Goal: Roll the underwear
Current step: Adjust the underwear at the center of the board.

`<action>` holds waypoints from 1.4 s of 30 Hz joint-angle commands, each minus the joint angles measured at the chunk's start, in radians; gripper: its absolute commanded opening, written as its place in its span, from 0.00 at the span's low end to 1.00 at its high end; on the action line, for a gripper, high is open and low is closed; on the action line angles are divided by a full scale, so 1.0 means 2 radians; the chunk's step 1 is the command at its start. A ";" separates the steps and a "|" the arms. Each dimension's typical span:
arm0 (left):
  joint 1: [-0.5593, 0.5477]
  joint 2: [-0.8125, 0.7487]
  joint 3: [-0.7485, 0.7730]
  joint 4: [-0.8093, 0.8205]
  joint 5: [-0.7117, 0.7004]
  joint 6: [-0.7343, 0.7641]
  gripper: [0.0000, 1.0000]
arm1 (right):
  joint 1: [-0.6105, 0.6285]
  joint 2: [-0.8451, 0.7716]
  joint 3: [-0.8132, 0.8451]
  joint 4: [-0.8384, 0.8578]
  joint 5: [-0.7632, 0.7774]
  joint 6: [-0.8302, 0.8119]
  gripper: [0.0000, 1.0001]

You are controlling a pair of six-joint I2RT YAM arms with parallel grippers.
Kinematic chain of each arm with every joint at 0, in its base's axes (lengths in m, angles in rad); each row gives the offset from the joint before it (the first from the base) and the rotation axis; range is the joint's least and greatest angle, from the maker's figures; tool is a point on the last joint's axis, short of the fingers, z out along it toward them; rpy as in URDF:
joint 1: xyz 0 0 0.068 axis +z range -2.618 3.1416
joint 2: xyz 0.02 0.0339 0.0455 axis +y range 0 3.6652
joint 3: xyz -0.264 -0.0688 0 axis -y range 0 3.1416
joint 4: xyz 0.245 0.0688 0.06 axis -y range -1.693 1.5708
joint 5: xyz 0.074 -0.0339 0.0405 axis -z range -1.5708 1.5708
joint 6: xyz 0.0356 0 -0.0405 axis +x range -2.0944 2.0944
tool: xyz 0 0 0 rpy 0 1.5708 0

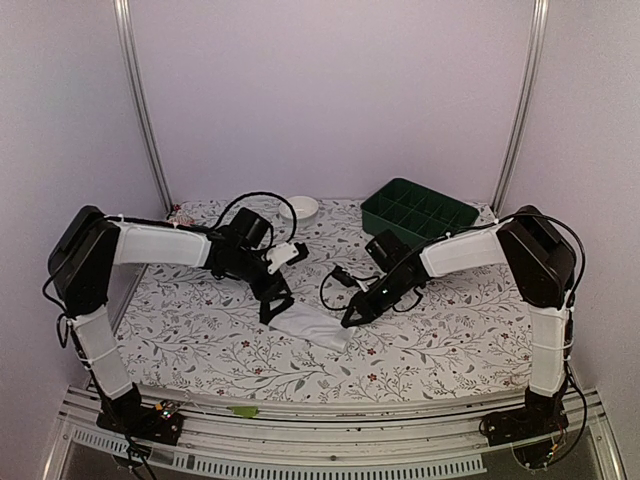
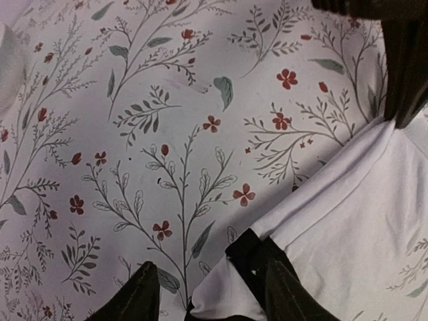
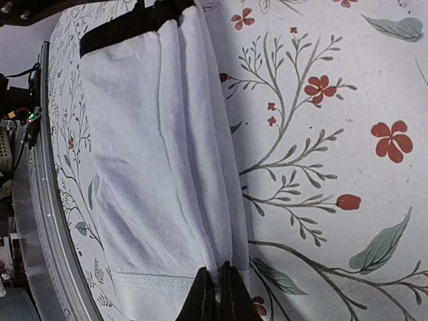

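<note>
The underwear (image 1: 318,327) lies folded into a narrow white strip on the floral cloth between my two arms. My left gripper (image 1: 277,305) is at its left end and open. In the left wrist view the fingers (image 2: 134,299) stand apart, with a white corner and the black waistband (image 2: 257,254) lying between them. My right gripper (image 1: 353,315) is at the opposite end. It is shut (image 3: 215,294), pinching a lengthwise fold of the white fabric (image 3: 154,167). The waistband (image 3: 134,27) lies at the far end in that view.
A green compartment tray (image 1: 418,210) stands at the back right. A small white bowl (image 1: 300,207) sits at the back centre. A black cable (image 1: 335,280) loops over the cloth just behind the underwear. Metal frame posts rise at both back corners.
</note>
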 commanded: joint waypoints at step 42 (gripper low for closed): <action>0.100 -0.353 -0.243 0.159 0.221 -0.441 0.96 | 0.074 -0.021 0.045 0.055 -0.186 0.252 0.99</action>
